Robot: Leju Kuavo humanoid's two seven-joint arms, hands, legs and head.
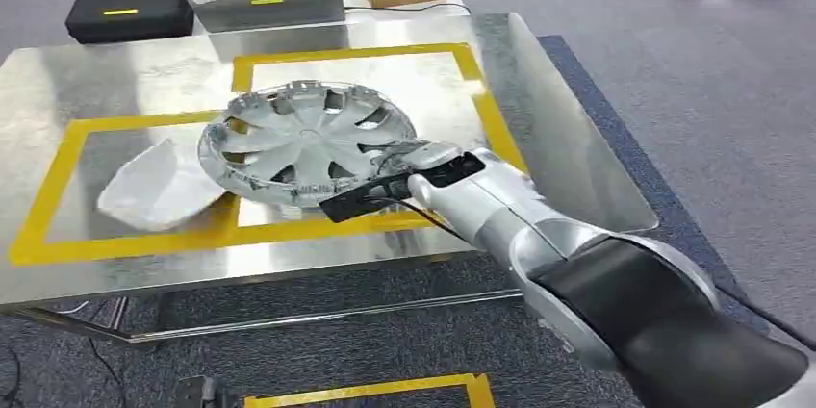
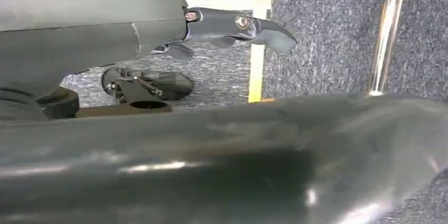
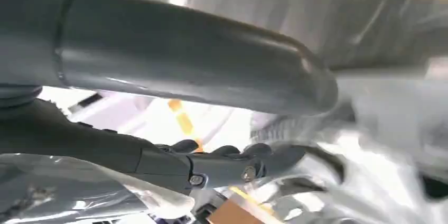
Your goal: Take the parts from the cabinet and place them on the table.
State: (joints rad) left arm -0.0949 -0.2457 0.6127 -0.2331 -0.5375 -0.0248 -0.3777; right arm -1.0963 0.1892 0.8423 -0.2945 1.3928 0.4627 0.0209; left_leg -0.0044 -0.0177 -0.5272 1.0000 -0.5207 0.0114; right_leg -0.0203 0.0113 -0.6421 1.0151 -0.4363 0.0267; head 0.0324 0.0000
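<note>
Fingers (image 1: 361, 198) of the right hand (image 1: 385, 187) grasp the hubcap (image 1: 303, 139) on the steel table (image 1: 568, 148), grey carpet (image 1: 712, 71) around.

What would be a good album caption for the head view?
Robot hand at the edge of a silver hubcap on a steel table, white part alongside.
</note>
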